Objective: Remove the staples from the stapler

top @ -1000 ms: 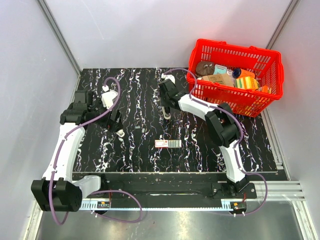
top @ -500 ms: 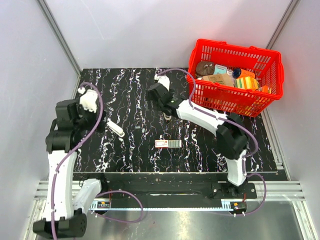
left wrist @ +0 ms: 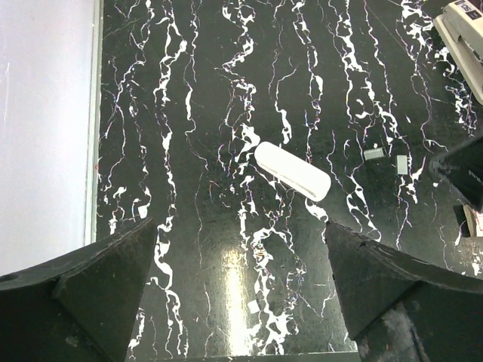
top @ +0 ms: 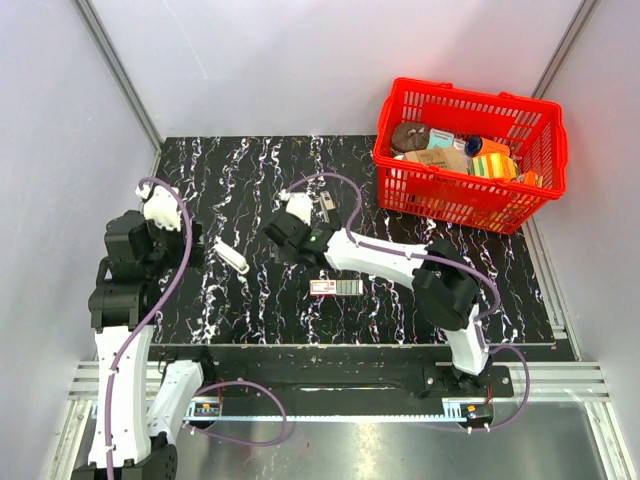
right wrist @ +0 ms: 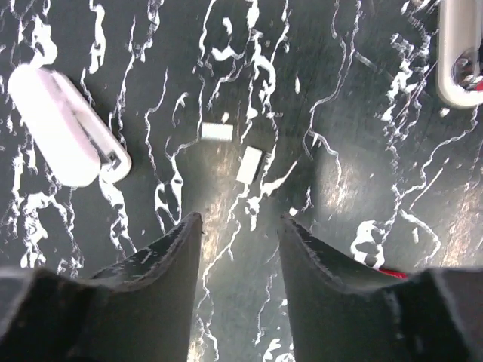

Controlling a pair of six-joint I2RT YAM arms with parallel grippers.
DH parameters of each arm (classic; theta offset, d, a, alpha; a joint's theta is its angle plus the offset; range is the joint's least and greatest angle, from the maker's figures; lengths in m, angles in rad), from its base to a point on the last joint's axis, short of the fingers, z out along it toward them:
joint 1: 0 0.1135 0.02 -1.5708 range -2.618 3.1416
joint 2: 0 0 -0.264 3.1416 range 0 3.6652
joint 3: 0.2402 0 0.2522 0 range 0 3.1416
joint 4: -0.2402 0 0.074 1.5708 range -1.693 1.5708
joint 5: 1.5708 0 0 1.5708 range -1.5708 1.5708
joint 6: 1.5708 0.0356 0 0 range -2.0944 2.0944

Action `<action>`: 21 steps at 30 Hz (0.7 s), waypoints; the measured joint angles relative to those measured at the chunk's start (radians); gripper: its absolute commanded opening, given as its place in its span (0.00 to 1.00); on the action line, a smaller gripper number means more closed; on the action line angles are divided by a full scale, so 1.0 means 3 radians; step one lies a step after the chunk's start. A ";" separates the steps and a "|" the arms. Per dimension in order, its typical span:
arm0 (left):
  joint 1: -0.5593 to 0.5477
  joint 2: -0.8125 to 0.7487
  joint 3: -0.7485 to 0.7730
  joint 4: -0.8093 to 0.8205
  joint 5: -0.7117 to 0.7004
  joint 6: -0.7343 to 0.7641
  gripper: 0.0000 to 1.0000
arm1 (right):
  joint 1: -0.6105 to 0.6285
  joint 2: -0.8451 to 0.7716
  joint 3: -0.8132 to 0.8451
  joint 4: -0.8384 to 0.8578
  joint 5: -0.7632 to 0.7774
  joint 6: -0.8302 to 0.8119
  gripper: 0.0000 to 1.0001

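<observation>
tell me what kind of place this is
Probably a robot lab cell: left arm and right arm at a black table, plain walls, metal rails, a red basket.

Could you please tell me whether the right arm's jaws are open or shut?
Open. The right gripper shows a clear gap between its jaws in the wrist view, with nothing held.

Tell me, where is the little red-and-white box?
In the top view, the red-and-white box lies on the black marbled table, mid-width toward its near edge, close to the right arm.
</observation>
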 measured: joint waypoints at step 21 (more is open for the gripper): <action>-0.0001 -0.0148 -0.0047 -0.0010 -0.0022 -0.0085 0.98 | 0.0417 0.0280 0.0587 -0.0839 0.1144 0.0655 0.81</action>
